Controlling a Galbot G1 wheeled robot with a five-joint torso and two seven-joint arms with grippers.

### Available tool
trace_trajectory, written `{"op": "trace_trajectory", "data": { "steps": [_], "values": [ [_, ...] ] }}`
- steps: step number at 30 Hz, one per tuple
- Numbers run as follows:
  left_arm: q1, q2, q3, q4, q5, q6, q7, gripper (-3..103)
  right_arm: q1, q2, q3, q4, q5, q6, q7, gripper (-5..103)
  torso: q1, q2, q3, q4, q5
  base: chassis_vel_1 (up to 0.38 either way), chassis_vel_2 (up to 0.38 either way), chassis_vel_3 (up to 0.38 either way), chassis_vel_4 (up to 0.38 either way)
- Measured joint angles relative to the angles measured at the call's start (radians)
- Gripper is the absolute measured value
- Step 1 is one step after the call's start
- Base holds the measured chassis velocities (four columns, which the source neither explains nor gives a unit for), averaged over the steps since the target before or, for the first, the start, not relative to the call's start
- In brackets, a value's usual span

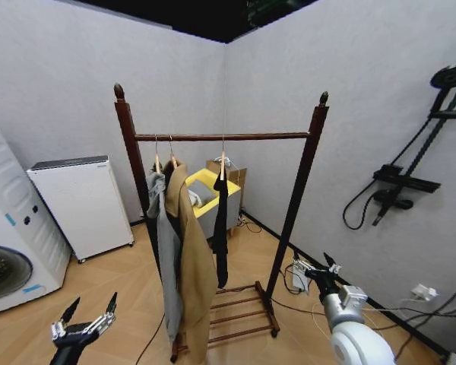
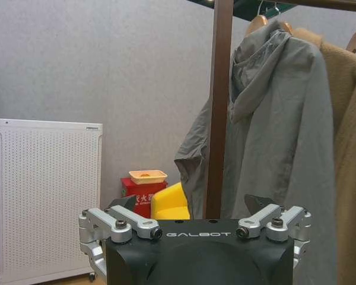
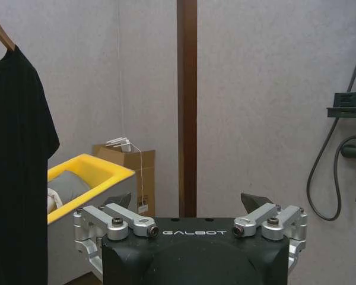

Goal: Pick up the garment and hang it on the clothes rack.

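1. A dark wooden clothes rack (image 1: 222, 138) stands in the corner of a room with pale textured walls and a herringbone wood floor (image 1: 121, 289), its two knobbed uprights joined by one horizontal bar over a slatted base shelf.
2. The black garment (image 1: 221, 228) hangs on a light wooden hanger from the middle of the bar, apart from the two coats at the bar's left end.
3. There, a grey hooded jacket (image 1: 166, 251) hangs just beside a long tan coat (image 1: 194, 266), the two touching.
4. Behind the rack sits a yellow bin (image 1: 201, 196) with a cardboard box (image 1: 232, 176) next to it.
5. Against the left wall stand a white perforated cabinet (image 1: 82, 204) and a washing machine (image 1: 11, 228).
6. A black shower stand (image 1: 410, 167) is mounted on the right wall, and cables (image 1: 304, 304) trail across the floor below it.
7. The left gripper (image 1: 87, 313) is low at the robot's left, fingers spread wide and holding nothing, well short of the rack.
8. The right gripper (image 1: 311, 262) sits low at the right, near the rack's right upright, its fingers also spread apart and empty.
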Motion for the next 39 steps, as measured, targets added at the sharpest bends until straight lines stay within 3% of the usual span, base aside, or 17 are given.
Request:
{"op": "trace_trajectory", "data": {
  "steps": [17,39],
  "values": [
    [0.0,0.0,0.0,0.0,0.0,0.0,0.0,100,-0.04,0.005,0.018,0.012,0.001,0.048,-0.03,100,0.0,0.0,0.0,-0.0005,0.0003,0.03,-0.161,-0.154,0.017],
    [0.0,0.0,0.0,0.0,0.0,0.0,0.0,100,-0.073,0.024,0.03,0.015,-0.013,0.099,-0.058,100,0.0,0.0,0.0,-0.0003,0.0003,-0.064,-0.187,-0.181,-0.062]
  ]
}}
